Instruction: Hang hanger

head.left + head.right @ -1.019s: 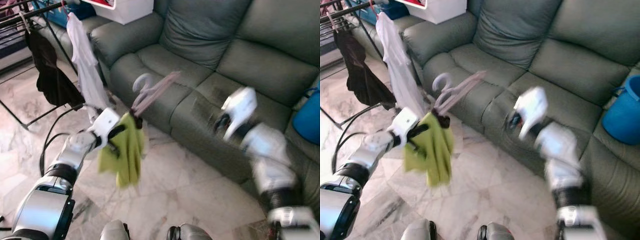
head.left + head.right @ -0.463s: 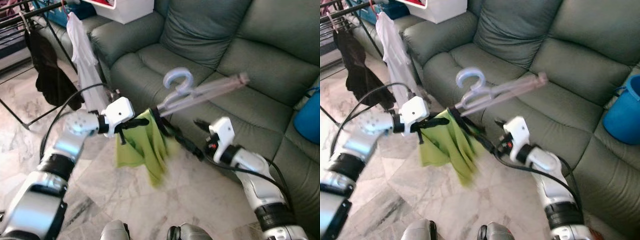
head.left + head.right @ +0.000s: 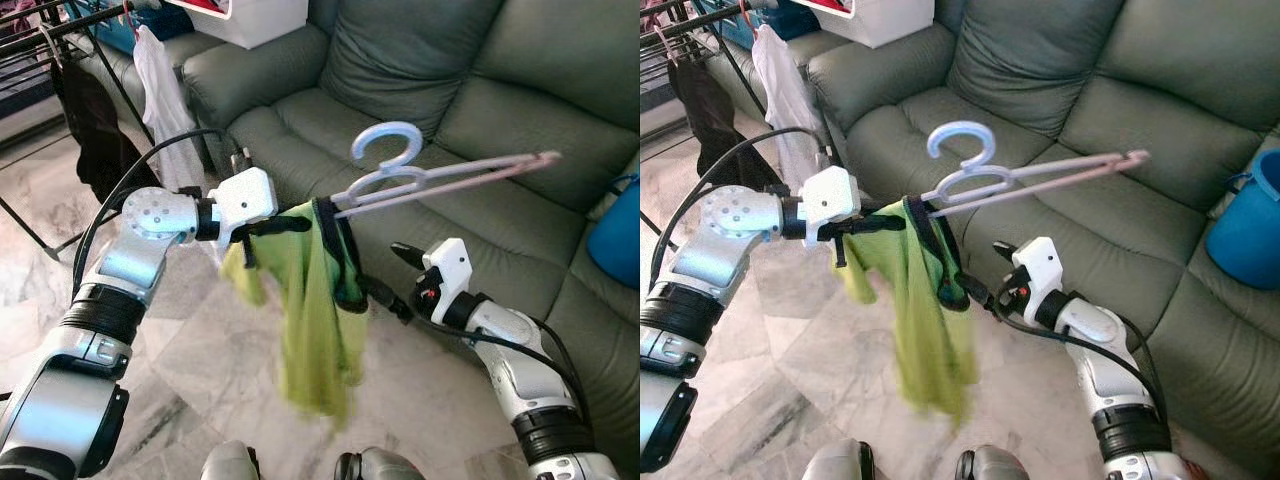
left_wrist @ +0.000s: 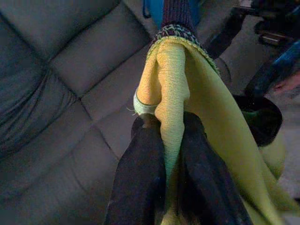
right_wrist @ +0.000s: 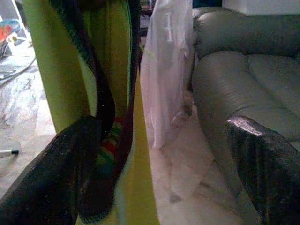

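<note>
A pale lilac plastic hanger (image 3: 400,178) is held over the floor in front of the sofa, hook up, its bar nearly level and pointing right. A lime-green shirt (image 3: 318,320) with a dark striped collar hangs from its left end. My left gripper (image 3: 292,222) is shut on the shirt's shoulder at that end; the left wrist view has both fingers (image 4: 140,173) pinching the green cloth (image 4: 171,93). My right gripper (image 3: 370,262) is open just right of the collar. Its fingers (image 5: 56,173) stand wide apart, one against the shirt (image 5: 112,70).
A grey-green leather sofa (image 3: 420,70) runs across the back and right. A drying rack (image 3: 40,40) at far left carries a black garment (image 3: 95,140) and a white shirt (image 3: 165,100). A blue bucket (image 3: 618,235) sits on the sofa at right. Below is marble floor (image 3: 200,370).
My left arm carried the hanger up and right, its bar turning nearly level, and the shirt swung down. My right arm dropped from a raised pose and reached to the collar.
</note>
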You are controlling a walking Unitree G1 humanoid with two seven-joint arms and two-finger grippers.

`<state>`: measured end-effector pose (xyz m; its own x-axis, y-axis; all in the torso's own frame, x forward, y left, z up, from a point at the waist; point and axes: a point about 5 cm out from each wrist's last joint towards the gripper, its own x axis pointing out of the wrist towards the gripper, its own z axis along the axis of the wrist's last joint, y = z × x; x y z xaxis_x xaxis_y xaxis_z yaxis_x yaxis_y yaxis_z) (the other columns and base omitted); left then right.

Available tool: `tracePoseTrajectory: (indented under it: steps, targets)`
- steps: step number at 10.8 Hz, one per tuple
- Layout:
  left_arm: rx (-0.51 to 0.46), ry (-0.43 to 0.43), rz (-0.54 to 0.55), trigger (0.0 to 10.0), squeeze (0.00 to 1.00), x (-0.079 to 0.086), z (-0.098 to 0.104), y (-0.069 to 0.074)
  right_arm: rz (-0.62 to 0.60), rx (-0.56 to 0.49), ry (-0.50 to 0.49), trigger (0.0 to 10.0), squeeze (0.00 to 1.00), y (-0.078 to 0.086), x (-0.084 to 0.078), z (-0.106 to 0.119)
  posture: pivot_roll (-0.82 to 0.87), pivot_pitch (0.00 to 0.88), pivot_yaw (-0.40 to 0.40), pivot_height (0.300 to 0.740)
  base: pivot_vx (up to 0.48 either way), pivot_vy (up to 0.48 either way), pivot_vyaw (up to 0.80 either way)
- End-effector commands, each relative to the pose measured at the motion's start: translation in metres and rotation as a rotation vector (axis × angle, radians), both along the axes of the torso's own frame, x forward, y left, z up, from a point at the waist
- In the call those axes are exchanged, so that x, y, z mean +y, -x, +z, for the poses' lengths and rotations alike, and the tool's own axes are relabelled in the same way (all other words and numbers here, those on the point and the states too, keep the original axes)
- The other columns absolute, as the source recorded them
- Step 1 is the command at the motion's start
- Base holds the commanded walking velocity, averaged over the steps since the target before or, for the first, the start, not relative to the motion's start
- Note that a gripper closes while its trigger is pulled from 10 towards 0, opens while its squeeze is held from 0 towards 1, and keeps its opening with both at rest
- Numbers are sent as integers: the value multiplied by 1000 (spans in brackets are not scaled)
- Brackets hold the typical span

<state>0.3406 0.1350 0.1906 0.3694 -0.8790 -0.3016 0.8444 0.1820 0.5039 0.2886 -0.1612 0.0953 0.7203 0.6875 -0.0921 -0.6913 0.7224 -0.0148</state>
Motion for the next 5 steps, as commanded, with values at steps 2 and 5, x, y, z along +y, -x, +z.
tracePoseTrajectory:
  steps: [2, 5]
  targets:
    - [-22, 52, -78, 0, 0, -14, 18, 11, -73, -53, -53, 10000, 0, -15, -6, 15, -76, 66, -16, 740, 0, 0, 0]
    - [-24, 83, -162, 0, 0, -31, 29, 26, -69, -64, -45, 10000, 0, -25, -1, 18, -74, 65, -19, 740, 0, 0, 0]
